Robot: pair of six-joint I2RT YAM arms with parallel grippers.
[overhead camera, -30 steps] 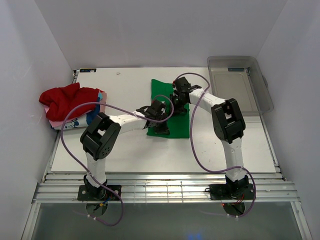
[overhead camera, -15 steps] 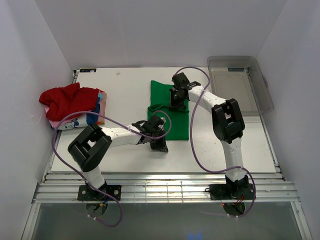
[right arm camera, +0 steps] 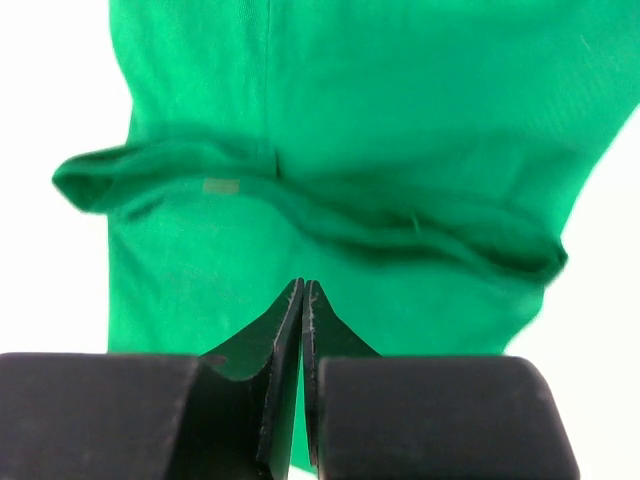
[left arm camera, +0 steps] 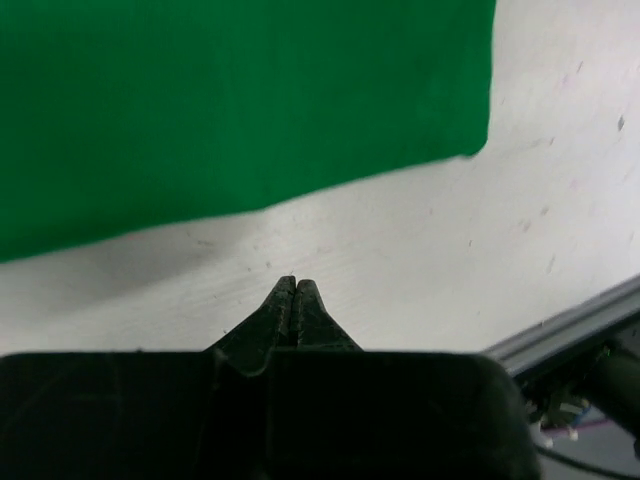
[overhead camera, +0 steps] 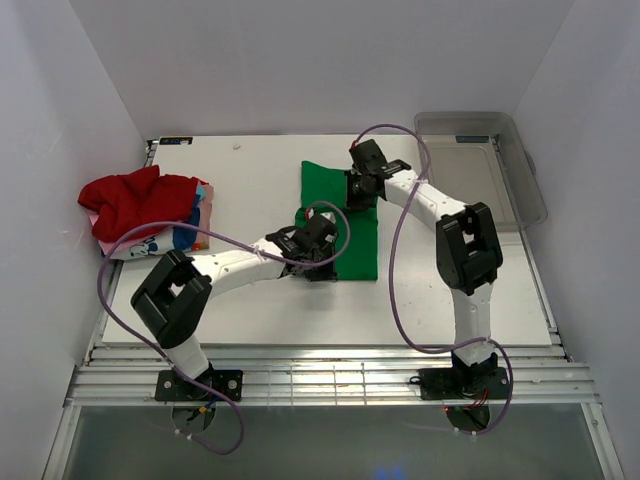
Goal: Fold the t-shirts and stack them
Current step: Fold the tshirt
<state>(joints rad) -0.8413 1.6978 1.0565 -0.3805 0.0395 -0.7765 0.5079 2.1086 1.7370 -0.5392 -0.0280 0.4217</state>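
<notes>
**Clerk:** Largest item first?
**Checker:** One white table (overhead camera: 250, 180), bearing everything. Next, one clear plastic bin (overhead camera: 460, 175), at 2 o'clock, by the far right corner.
**Clerk:** Cloth goods?
**Checker:** One green t-shirt (overhead camera: 328, 190), folded into a long flat rectangle, just toward 1 o'clock of the table's centre. One red t-shirt (overhead camera: 135, 200), crumpled, at 9 o'clock by the left edge. It lies on one pink/white printed t-shirt (overhead camera: 160, 243), which shows at its 5 o'clock side.
**Clerk:** Tools?
**Checker:** One left gripper (overhead camera: 318, 268), fingers pressed together with nothing between them. It is over bare table at the middle of the green t-shirt's 6 o'clock edge, just short of the cloth. One right gripper (overhead camera: 358, 193), fingers likewise tight together, by a raised crease across that shirt's middle. Contact with the cloth: cannot tell.
</notes>
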